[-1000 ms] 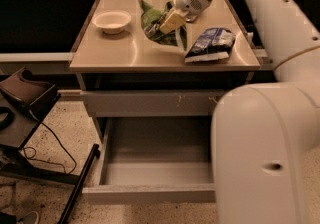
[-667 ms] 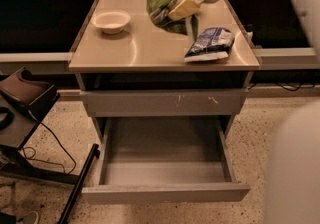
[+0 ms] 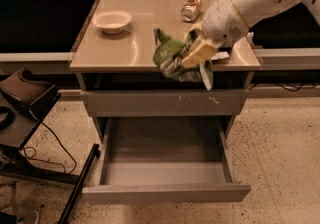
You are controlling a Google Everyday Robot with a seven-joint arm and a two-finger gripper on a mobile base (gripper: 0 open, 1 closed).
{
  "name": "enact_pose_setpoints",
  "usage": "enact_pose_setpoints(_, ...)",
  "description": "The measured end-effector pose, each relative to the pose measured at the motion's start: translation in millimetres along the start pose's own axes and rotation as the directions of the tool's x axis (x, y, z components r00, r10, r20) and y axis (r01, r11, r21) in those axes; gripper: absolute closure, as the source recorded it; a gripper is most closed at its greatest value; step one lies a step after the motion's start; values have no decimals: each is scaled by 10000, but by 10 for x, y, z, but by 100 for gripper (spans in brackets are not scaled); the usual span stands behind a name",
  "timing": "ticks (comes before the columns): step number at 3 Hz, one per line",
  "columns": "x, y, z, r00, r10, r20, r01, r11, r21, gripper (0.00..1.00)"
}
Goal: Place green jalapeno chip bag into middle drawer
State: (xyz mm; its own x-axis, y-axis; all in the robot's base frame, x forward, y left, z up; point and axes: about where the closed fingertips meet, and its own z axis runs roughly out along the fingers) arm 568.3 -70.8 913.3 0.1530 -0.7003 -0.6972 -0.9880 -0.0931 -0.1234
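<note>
My gripper (image 3: 192,54) is shut on the green jalapeno chip bag (image 3: 170,58) and holds it in the air at the front edge of the tan table top (image 3: 110,50), above the drawers. The bag hangs crumpled to the left of the tan fingers, with a white strip trailing down. Below, the middle drawer (image 3: 165,173) is pulled out; its plain front (image 3: 165,193) faces me and its grey inside is bare. The blue-and-white snack bag is mostly hidden behind my arm; a white corner (image 3: 220,56) shows.
The shut upper drawer front (image 3: 160,103) has pale scuff marks. A white bowl (image 3: 112,20) and a tipped can (image 3: 190,9) sit on the table. A black stand (image 3: 25,98) with cables stands at the left on the speckled floor.
My arm has carried the green bag from over the table's back part forward to its front edge. The arm no longer blocks the view, and a can now shows on the table.
</note>
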Motion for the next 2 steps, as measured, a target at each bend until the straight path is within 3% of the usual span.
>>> enact_pose_setpoints(1, 539, 388, 423, 9986, 321, 428, -251, 9875, -1554, 100)
enact_pose_setpoints(2, 572, 378, 480, 9986, 429, 325, -375, 9880, -1500, 100)
